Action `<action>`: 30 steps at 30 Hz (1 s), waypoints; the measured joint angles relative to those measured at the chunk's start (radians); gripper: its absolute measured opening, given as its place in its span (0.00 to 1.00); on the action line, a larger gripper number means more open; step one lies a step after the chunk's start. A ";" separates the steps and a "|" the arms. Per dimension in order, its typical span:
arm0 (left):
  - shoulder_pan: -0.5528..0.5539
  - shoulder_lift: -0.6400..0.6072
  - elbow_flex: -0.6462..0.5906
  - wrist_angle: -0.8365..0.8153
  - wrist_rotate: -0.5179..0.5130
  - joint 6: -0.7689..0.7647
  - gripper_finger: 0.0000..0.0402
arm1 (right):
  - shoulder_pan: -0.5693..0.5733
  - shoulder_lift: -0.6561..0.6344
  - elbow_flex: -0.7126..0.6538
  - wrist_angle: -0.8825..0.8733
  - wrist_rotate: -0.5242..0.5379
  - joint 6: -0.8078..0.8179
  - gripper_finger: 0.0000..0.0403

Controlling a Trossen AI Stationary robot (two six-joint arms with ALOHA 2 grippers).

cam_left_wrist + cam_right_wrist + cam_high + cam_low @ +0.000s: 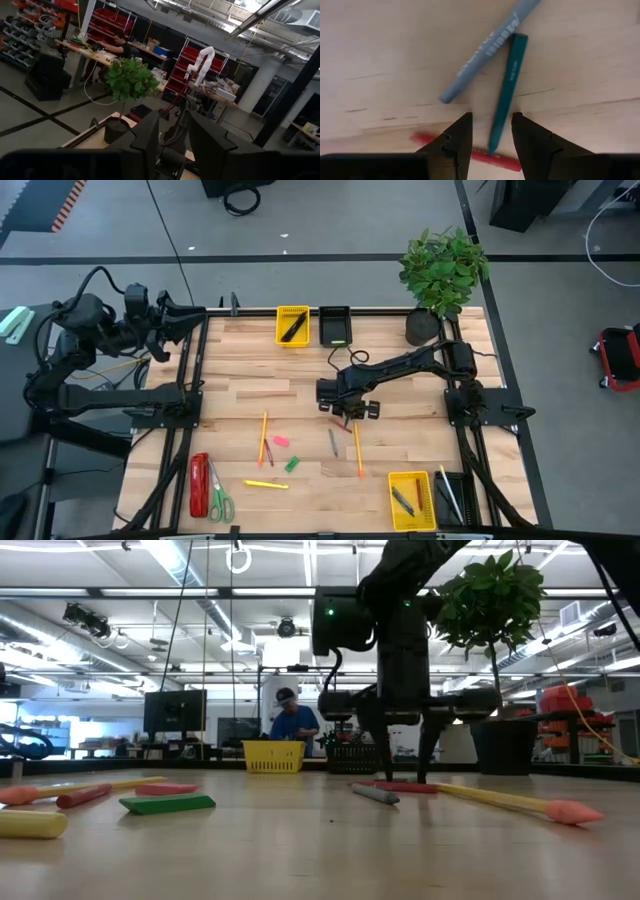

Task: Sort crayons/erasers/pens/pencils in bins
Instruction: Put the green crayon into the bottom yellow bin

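my right hand (490, 131) hangs spread over the green crayon (507, 91) — some bins (292, 325) partly filled, most items left on the counter (300, 395).

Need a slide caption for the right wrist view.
Right gripper, jaws open, straddling a green crayon beside a grey crayon, a red crayon underneath.

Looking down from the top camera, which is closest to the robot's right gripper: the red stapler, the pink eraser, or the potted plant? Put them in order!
From the right gripper, in the high view:
1. The pink eraser, on the table just toward the left arm's side.
2. The potted plant, at the table's far corner on the right arm's side.
3. The red stapler, at the near corner on the left arm's side.
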 joint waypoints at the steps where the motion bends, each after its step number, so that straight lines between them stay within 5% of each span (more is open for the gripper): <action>1: 0.000 -0.001 0.000 0.001 0.000 0.000 0.28 | 0.000 -0.002 0.000 0.000 0.002 0.000 0.35; 14: 0.000 -0.002 0.000 0.000 0.000 0.032 0.28 | -0.033 -0.004 -0.012 -0.018 0.022 -0.057 0.32; 30: 0.000 -0.002 0.001 -0.001 0.000 0.032 0.28 | -0.035 -0.013 -0.015 -0.025 0.073 -0.179 0.09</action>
